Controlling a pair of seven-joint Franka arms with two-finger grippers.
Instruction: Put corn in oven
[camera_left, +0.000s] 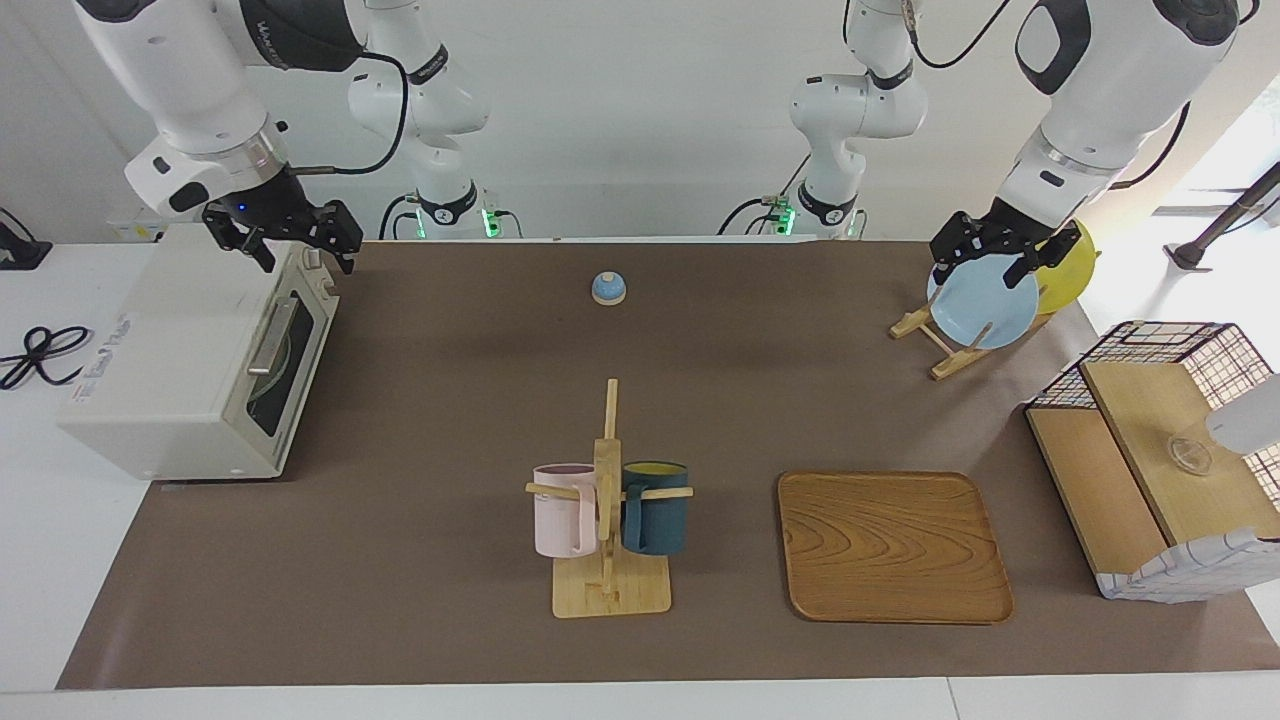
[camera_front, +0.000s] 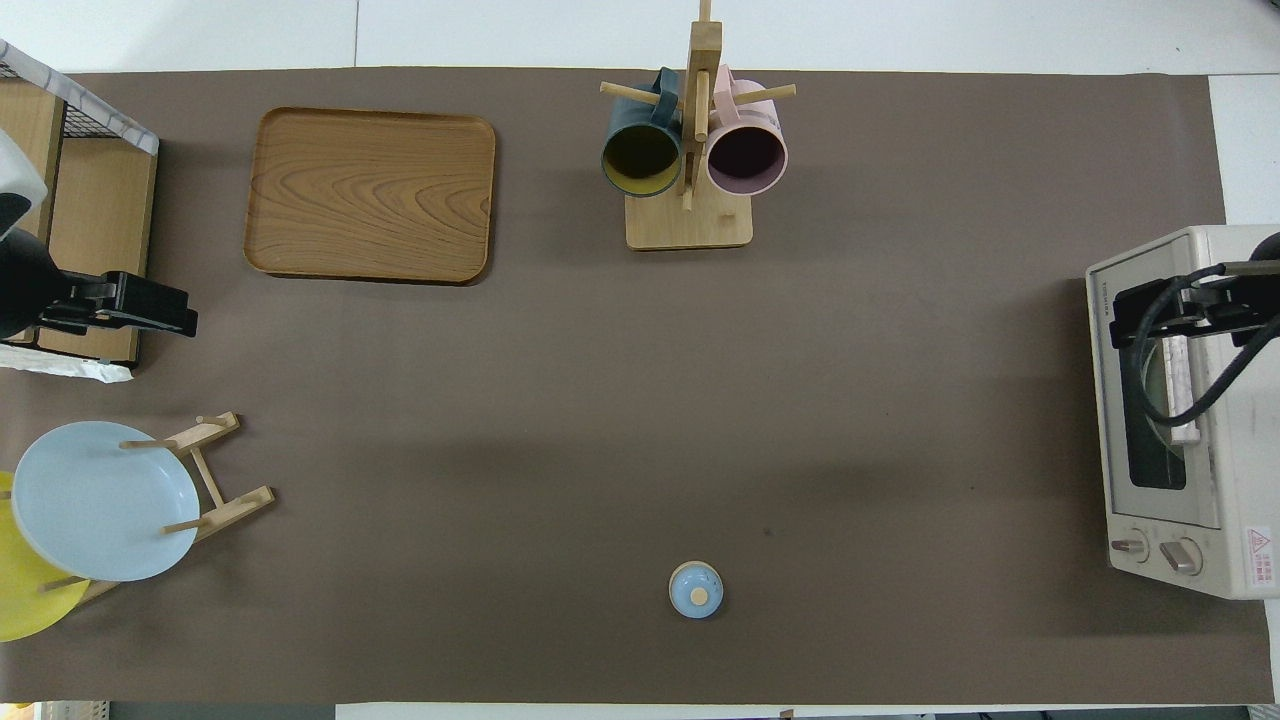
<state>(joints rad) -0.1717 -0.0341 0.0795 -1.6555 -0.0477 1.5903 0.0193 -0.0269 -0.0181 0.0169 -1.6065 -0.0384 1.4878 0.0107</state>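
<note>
No corn shows in either view. The cream-white oven (camera_left: 170, 370) stands at the right arm's end of the table, its dark glass door shut, with a metal bar handle (camera_left: 272, 335). A pale round plate shows dimly through the glass. The oven also shows in the overhead view (camera_front: 1230, 420). My right gripper (camera_left: 290, 250) hangs open and empty over the oven's top front edge, and shows in the overhead view (camera_front: 1180, 305). My left gripper (camera_left: 985, 265) hangs open and empty near the plate rack at the left arm's end, and shows in the overhead view (camera_front: 140, 308).
A small blue lid (camera_left: 609, 288) lies mid-table near the robots. A mug tree (camera_left: 607, 500) holds a pink and a dark teal mug. A wooden tray (camera_left: 890, 545) lies beside it. A rack holds a blue plate (camera_left: 985, 305) and a yellow plate (camera_left: 1075, 260). A wire-framed shelf basket (camera_left: 1160, 450) stands at the left arm's end.
</note>
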